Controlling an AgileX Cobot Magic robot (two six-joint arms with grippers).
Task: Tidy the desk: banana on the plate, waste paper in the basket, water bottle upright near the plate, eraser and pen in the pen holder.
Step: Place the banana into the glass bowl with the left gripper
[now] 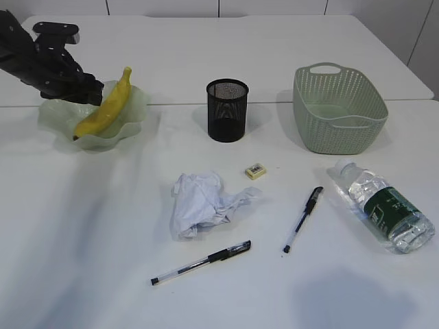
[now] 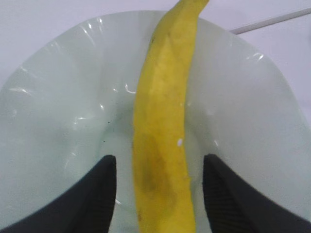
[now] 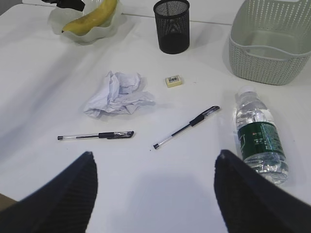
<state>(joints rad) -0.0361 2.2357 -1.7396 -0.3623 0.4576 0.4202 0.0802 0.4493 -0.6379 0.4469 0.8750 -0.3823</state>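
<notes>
Banana [image 2: 163, 131] already on plate [image 2: 58, 97] at desk's far left edge, long axis running straight out between left gripper [image 2: 159, 191] fingers, which look spread, not touching peel. Right gripper [image 3: 155, 194] wide open, empty, nearest bottle [image 3: 258, 138].

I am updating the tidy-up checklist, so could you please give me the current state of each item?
Yellow banana: lying in the pale green wavy plate.
Left gripper: open around the banana.
Crumpled white paper: on the table.
Clear plastic water bottle: lying down.
Black mesh pen holder: upright.
Green woven basket: upright, empty.
</notes>
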